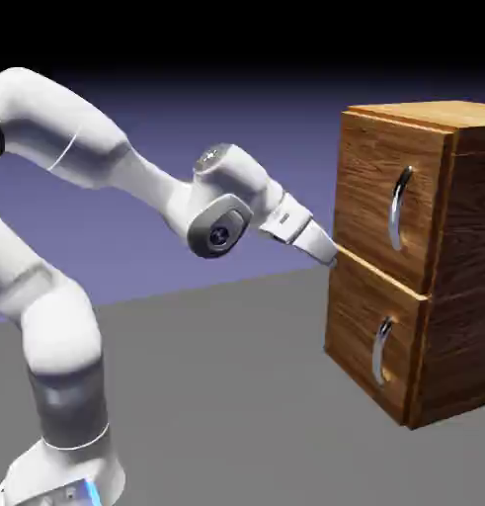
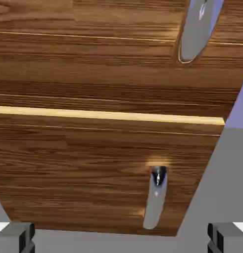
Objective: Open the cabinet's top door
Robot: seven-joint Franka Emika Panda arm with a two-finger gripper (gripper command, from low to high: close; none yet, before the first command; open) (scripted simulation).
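While the white arm [image 1: 108, 168] reaches across from the exterior view's left, its pincer [image 1: 325, 247] points at the front of the cabinet [image 1: 463, 257], its tip close to the seam between the two stacked panels; that view does not settle whether it touches the wood. Its jaws stand wide apart with nothing between them: in the hand view the two grey fingertips [image 2: 14, 237] sit at the far bottom corners, and only grey table [image 2: 222, 178] and wood grain show in the gap. Ahead of the pincer and slightly above it is the top door [image 1: 379, 193], shut flush with the cabinet front. Its curved silver handle [image 1: 399, 208] stands vertical near the door's far edge, beyond the pincer and higher than it; in the hand view only its lower end [image 2: 197, 27] shows, at the upper right. Below the pale seam line [image 2: 108, 116] lies the lower panel [image 1: 369, 326], also shut, its own silver handle [image 1: 382, 348] beneath and past the pincer. Both handles are clear of the fingers.
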